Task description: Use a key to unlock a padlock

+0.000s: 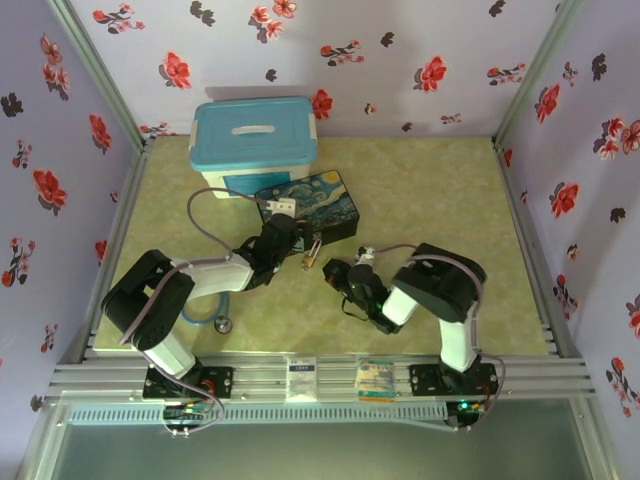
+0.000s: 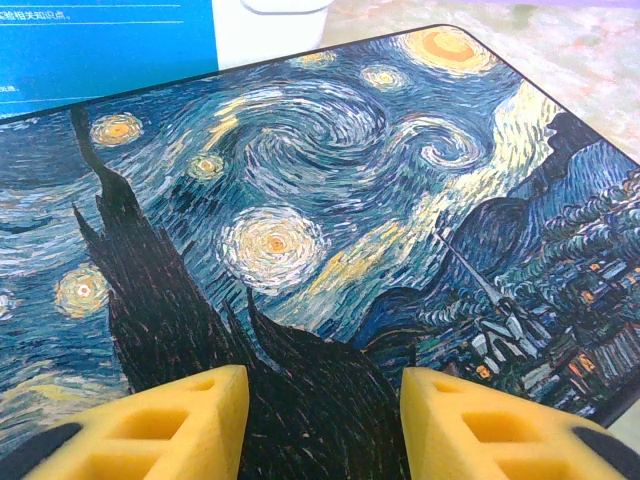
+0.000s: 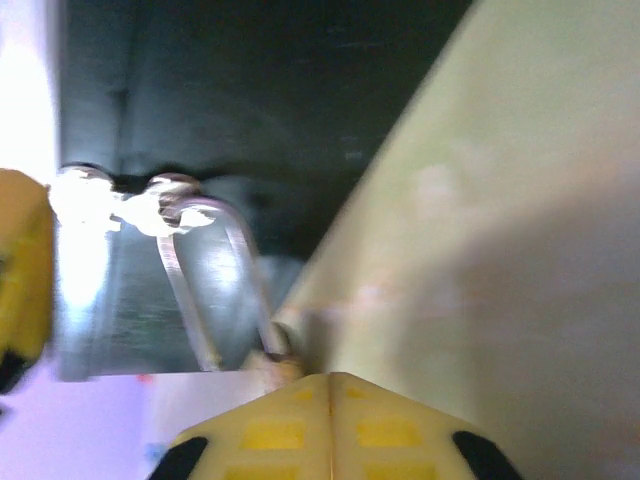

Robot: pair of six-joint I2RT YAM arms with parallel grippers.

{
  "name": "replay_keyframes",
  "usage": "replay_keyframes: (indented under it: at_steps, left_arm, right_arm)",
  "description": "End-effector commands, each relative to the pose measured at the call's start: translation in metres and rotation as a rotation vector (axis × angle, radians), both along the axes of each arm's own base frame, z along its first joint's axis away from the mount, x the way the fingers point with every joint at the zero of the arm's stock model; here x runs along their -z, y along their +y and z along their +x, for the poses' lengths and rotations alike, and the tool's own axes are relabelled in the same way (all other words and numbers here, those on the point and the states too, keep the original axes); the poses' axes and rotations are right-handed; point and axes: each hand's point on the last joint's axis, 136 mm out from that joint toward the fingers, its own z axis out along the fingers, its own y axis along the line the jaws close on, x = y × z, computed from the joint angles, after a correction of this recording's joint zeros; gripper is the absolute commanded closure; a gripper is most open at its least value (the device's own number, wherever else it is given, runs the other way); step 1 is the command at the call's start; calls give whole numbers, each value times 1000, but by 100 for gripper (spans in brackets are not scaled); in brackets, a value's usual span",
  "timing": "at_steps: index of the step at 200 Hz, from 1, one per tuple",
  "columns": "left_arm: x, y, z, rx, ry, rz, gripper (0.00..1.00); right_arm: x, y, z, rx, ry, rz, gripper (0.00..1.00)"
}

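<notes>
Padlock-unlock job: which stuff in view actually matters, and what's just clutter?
For the job:
- padlock, silver shackle hooked to the box front
- Starry Night box it hangs on
- right gripper, shut, at the padlock
- left gripper, open, over the box lid

Lying about:
- blue-lidded bin
- stethoscope

Can resolve the padlock (image 1: 312, 253) from above: small, but a clear gold body on a silver shackle at 4 o'clock of the left gripper (image 1: 293, 238). Can't make out tips there: left gripper buried under its own housing, right gripper (image 1: 328, 268) lost in dark casing. Can't trace the stethoscope tubing (image 1: 200, 315) past the left arm (image 1: 190, 285), hidden beneath.

Left wrist view: painted box (image 2: 330, 200) cropped at 3, 6 and 9 o'clock; left fingers (image 2: 190, 420) chopped by the bottom edge.

Right wrist view: smeared throughout; shackle (image 3: 215, 280) soft-edged, rest of padlock hidden behind right fingers (image 3: 330, 420) at 6 o'clock, themselves cut by the bottom edge.
</notes>
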Motion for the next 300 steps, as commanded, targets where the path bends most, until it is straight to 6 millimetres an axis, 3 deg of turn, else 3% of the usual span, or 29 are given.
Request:
replay_keyframes:
  at_steps: [1, 18, 39, 58, 118, 175, 215, 250, 283, 300]
  left_arm:
    - [60, 20, -34, 23, 202, 145, 55]
    - [56, 19, -34, 22, 198, 137, 53]
    - [52, 19, -32, 20, 196, 134, 52]
    - [50, 17, -31, 20, 194, 130, 51]
    - [51, 20, -33, 12, 199, 120, 52]
    - [53, 20, -35, 12, 210, 126, 51]
    - [53, 20, -36, 11, 216, 117, 51]
    - [54, 19, -37, 11, 222, 103, 51]
    - [54, 18, -37, 11, 227, 95, 51]
    - [56, 18, -37, 11, 229, 97, 51]
  right_arm:
    - [27, -26, -11, -47, 84, -396, 77]
    - [20, -25, -13, -102, 70, -536, 69]
    - [24, -26, -15, -149, 106, -640, 51]
    - [26, -12, -14, -224, 107, -683, 43]
    - [17, 28, -14, -350, -29, -557, 43]
    - [15, 54, -15, -381, -68, -523, 41]
    - [28, 68, -15, -407, -59, -516, 41]
    - [36, 83, -15, -405, -70, -510, 47]
    - [44, 88, -23, -405, -68, -686, 52]
    - [49, 75, -17, -331, -34, -789, 53]
